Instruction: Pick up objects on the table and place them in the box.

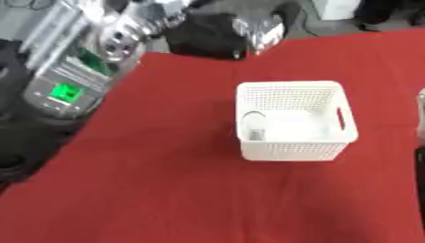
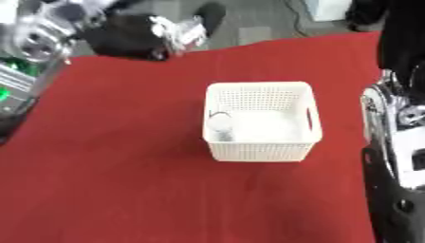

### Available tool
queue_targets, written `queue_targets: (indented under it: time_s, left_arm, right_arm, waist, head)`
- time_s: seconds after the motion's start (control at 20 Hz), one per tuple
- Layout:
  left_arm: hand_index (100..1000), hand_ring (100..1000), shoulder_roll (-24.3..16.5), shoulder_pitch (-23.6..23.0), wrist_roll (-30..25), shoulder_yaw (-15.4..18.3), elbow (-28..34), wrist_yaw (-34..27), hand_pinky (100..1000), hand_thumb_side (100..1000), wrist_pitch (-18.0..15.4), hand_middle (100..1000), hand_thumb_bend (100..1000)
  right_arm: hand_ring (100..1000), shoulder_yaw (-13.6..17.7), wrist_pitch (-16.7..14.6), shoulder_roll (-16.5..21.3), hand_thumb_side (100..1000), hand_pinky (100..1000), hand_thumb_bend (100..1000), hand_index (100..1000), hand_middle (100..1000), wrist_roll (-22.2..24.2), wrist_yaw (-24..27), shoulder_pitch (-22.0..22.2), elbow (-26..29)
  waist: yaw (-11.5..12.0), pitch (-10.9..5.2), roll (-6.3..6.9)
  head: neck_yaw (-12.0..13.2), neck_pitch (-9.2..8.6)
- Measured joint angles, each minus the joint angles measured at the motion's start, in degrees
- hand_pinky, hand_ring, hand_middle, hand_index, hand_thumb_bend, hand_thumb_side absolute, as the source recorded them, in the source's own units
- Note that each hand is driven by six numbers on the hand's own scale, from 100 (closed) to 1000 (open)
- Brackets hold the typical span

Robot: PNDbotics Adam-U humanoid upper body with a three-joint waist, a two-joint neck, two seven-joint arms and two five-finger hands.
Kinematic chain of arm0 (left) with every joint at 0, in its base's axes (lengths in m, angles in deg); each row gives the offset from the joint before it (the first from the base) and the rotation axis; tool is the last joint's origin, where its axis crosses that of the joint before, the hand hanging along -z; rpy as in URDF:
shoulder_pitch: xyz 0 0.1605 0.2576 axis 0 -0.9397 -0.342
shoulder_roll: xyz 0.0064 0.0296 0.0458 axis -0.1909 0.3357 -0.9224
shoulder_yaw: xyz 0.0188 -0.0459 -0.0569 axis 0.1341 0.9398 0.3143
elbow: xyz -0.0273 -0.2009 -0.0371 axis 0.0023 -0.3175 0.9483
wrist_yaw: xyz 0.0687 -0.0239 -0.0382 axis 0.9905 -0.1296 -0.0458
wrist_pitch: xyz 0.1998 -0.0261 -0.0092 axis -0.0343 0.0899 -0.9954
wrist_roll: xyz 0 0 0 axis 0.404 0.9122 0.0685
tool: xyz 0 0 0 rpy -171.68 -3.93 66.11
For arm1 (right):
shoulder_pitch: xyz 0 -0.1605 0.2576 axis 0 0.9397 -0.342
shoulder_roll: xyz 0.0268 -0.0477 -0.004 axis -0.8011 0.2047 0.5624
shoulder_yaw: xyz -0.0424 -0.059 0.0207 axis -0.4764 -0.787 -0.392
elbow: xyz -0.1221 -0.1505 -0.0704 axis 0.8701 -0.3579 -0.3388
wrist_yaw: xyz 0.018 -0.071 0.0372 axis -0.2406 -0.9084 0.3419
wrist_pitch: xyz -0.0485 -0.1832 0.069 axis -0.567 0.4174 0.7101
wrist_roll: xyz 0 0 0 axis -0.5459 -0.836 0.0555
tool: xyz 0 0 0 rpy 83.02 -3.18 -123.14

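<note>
A red cloth (image 1: 166, 190) covers the table and lies bare up close. Mid-table stands a white perforated basket (image 1: 295, 149) with slot handles — a pale roundish item (image 2: 220, 128) rests against its left inner wall. The right arm (image 2: 398, 156) shows at the right edge; hand unseen. Beyond the far-left edge, the left hand (image 2: 184, 33) hangs — fingers too blurred to tell.

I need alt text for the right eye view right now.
A white perforated plastic basket sits on a red tablecloth, with a small pale round object inside at its left wall. A black-and-silver robot arm runs down the right edge; only the left hand shows.
</note>
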Motion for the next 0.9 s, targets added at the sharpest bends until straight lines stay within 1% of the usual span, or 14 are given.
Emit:
queue_targets:
  time_s: [0.05,0.1,0.2,0.25,0.3,0.35,0.5,0.6,0.65,0.7,0.75,0.8,0.9]
  left_arm:
    - [961,892,-0.9,0.8,1.6,1.5,0.5,-2.4,851,1000,0.6,973,131]
    - [962,887,-1.6,1.4,3.3,2.9,0.8,-4.6,842,951,1.0,972,182]
    - [957,875,-2.9,2.0,6.7,5.2,1.1,-8.9,829,942,1.6,966,185]
    - [952,862,-3.5,2.1,8.2,6.1,1.1,-11.0,815,951,1.6,960,158]
    - [949,841,-4.2,2.1,9.6,6.9,1.1,-13.0,789,964,1.5,950,128]
    - [940,831,-4.9,2.1,10.6,7.5,1.1,-14.9,778,953,1.2,938,107]
    - [892,769,-7.8,0.5,11.9,8.7,1.2,-19.1,703,907,-0.6,884,100]
    - [875,711,-9.9,-2.1,13.3,10.0,1.3,-20.9,631,862,-3.1,844,100]
    - [863,669,-10.8,-3.8,14.9,10.8,1.3,-21.9,580,838,-4.6,823,100]
    - [860,660,-11.4,-6.0,17.1,11.6,1.3,-23.0,568,843,-6.3,819,100]
    - [849,625,-11.8,-8.3,19.8,12.3,1.3,-24.1,526,848,-8.1,802,100]
    - [848,618,-11.8,-11.1,22.9,13.0,1.3,-25.4,516,848,-9.8,800,100]
    - [840,588,-10.8,-17.2,29.1,13.7,1.3,-28.5,483,854,-13.4,785,100]
  right_arm:
    - [321,0.0,0.0,0.2,979,305,100,508,312,-0.1,-0.1,0.3,0.0]
    - [321,0.1,0.1,0.4,979,305,100,508,312,-0.2,-0.4,0.6,0.0]
    - [321,0.3,0.0,0.8,978,305,100,508,312,-0.3,-0.7,1.0,0.0]
    - [322,0.4,0.0,1.0,978,305,100,508,312,-0.4,-0.8,1.2,0.0]
    - [322,0.4,0.0,1.2,978,306,100,509,313,-0.5,-1.0,1.3,0.0]
    - [322,0.5,0.0,1.3,978,306,100,509,313,-0.6,-1.1,1.5,0.0]
    - [321,0.9,0.0,2.1,978,305,100,509,312,-1.0,-1.6,2.3,0.0]
    - [322,1.3,0.0,2.5,977,306,100,509,313,-1.4,-2.0,2.6,0.0]
    - [323,1.5,0.1,2.7,976,307,100,509,313,-1.7,-2.3,2.7,0.0]
    - [323,1.8,0.0,2.7,976,307,100,509,313,-2.0,-2.5,2.8,0.0]
    - [322,2.1,0.0,2.8,976,306,100,509,313,-2.4,-2.7,3.0,0.0]
    - [322,2.4,0.0,3.0,976,306,100,508,312,-2.8,-3.0,3.3,0.0]
    - [321,3.1,0.0,3.2,976,305,100,508,311,-3.7,-3.6,3.8,0.0]
  waist:
    - [0.3,-0.09,0.00]
    - [0.7,-0.21,0.00]
    - [1.2,-0.46,0.01]
    - [1.4,-0.57,0.01]
    - [1.6,-0.67,0.02]
    - [2.0,-0.77,0.04]
    - [3.0,-1.10,0.28]
    - [3.5,-1.17,0.31]
    - [3.8,-1.18,0.24]
    - [4.1,-1.24,0.15]
    - [4.4,-1.32,-0.07]
    - [4.7,-1.38,-0.41]
    - [5.3,-1.38,-1.26]
  head:
    - [0.0,0.00]
    - [0.0,0.00]
    - [0.1,0.00]
    - [0.1,0.00]
    - [0.1,0.00]
    - [0.1,0.00]
    - [0.1,0.00]
    - [0.0,0.00]
    - [-0.1,0.00]
    - [-0.5,0.00]
    - [-0.8,0.00]
    - [-1.2,0.00]
    - [-2.2,0.00]
